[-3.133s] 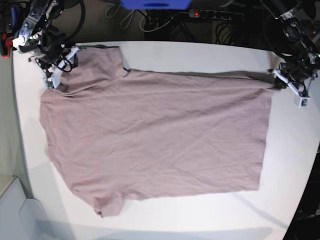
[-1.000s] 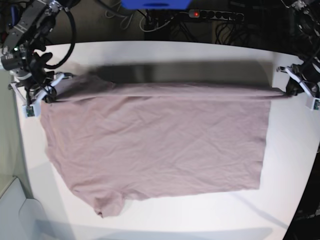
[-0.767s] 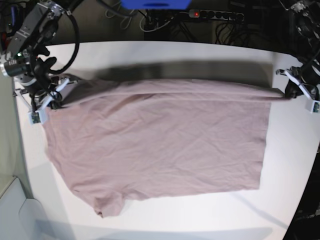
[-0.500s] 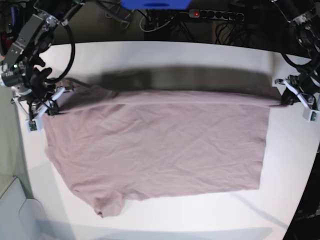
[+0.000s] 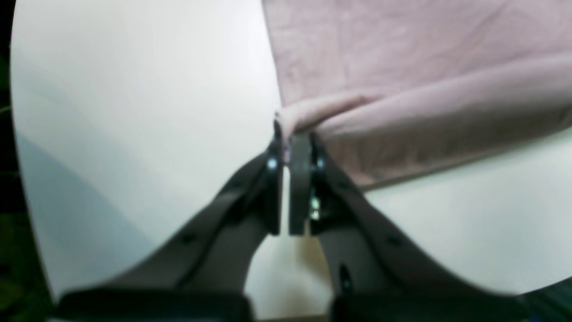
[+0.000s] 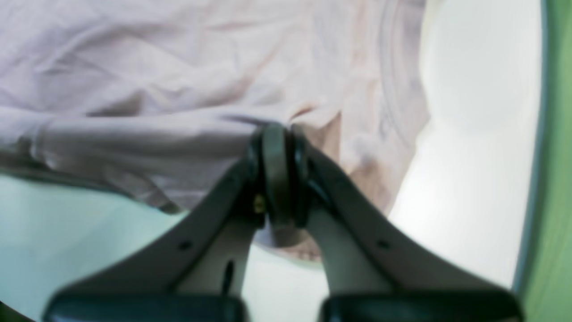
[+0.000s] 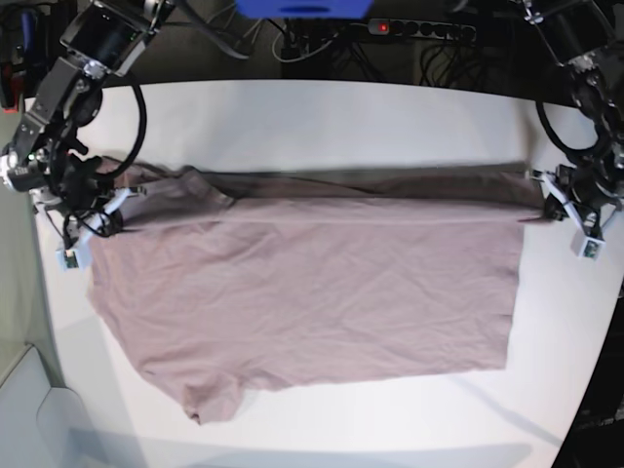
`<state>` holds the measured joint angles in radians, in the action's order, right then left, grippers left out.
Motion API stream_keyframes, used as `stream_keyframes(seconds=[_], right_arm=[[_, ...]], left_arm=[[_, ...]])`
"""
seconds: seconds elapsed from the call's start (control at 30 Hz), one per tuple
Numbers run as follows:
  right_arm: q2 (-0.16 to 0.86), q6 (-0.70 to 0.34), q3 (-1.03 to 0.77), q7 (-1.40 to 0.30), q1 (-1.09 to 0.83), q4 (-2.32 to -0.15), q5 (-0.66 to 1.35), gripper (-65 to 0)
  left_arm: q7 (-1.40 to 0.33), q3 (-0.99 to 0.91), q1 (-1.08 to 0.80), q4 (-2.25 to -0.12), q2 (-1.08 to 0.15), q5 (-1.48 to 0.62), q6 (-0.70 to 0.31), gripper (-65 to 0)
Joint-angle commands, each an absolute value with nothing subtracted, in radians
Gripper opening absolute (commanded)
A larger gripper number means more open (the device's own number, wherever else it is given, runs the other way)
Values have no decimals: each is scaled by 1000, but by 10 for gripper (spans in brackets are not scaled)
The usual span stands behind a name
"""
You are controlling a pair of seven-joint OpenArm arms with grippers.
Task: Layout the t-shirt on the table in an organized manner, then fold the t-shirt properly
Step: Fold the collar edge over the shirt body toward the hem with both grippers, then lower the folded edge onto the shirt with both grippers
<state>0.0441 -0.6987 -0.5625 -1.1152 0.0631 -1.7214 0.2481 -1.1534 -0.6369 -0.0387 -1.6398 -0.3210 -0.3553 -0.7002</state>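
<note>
The mauve-brown t-shirt (image 7: 312,292) lies spread across the white table (image 7: 341,117), collar end to the left and hem to the right. Its far edge is raised and drawn forward as a long fold (image 7: 370,190). My left gripper (image 7: 549,209), at the right of the base view, is shut on the hem corner. In the left wrist view that gripper (image 5: 286,134) pinches the t-shirt (image 5: 402,67) above the table (image 5: 134,112). My right gripper (image 7: 101,226), on the left, is shut on the shoulder cloth. Its wrist view shows the gripper (image 6: 277,134) clamped on the bunched t-shirt (image 6: 178,67).
A power strip (image 7: 419,29), cables and a blue object (image 7: 302,8) sit beyond the table's far edge. The near sleeve (image 7: 210,395) lies close to the front edge. A pale box corner (image 7: 29,409) stands at the lower left, off the table.
Both grippers have carried the shirt's far edge toward the near side. The shadow behind the raised edge has narrowed. The left grip has stayed shut, and the right has closed.
</note>
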Motion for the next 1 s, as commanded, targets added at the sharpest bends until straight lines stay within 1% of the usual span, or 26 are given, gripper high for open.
stream_keyframes(seconds=[0.0,0.1,0.33,0.63,0.9,0.97], right_arm=[[56,-698,-552,-1095,81,-1728,262,-650],[58,-698,-521,-1078,94,-1713,262,-650],[58,-698,-496,-1053,113,-1712,262,-650],[85,-698,-496,-1046,168,-1604,262,-650],[81,-698,-496,-1020,170,-1600,262,-650],[81,-698,-496,-1021,176,-1600,262,-650]], left_arm=[[-1139,-633,-25,-1653,-340,-360,-698,-649],[-1139,-622,7,-1638,-340,-360,-698,-649],[-1139,-622,73,-1512,-352,-360,-698,-649],[-1139,-622,77,-1497,-352,-357,-698,-649],[-1130,-624,102,-1425,-343,-237,-698,-649],[-1093,-622,104,-1412,-343,-231,-698,-634]])
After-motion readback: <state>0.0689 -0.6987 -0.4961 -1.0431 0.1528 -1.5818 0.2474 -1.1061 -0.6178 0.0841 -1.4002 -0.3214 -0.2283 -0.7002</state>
